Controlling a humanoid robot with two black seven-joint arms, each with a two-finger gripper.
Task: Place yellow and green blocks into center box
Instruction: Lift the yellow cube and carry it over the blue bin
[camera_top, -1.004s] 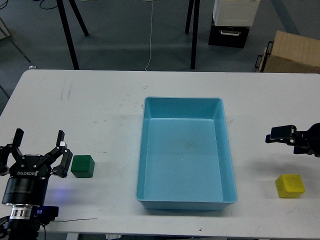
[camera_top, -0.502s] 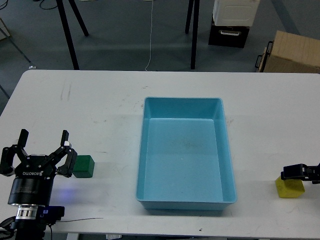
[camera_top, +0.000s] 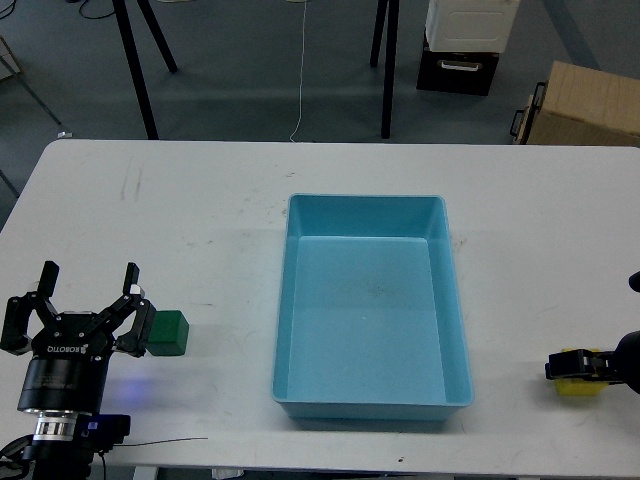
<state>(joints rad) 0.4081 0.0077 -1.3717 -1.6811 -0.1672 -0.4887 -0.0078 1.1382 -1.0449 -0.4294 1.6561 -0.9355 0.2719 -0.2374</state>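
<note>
The green block (camera_top: 168, 333) sits on the white table (camera_top: 180, 220) at the lower left. My left gripper (camera_top: 86, 305) is open, with its right fingers (camera_top: 135, 322) just left of the green block and partly covering it. The yellow block (camera_top: 580, 389) lies at the lower right. My right gripper (camera_top: 572, 366) is low over it, dark and end-on, hiding most of the block. The light blue center box (camera_top: 290, 300) stands empty in the middle of the table.
Beyond the table's far edge are black stand legs (camera_top: 135, 70), a black crate under a white box (camera_top: 458, 70) and a wooden cabinet (camera_top: 590, 105). The table's front edge runs close below both grippers.
My right gripper has dropped from above the yellow block down onto it. My left gripper has shifted slightly closer to the green block.
</note>
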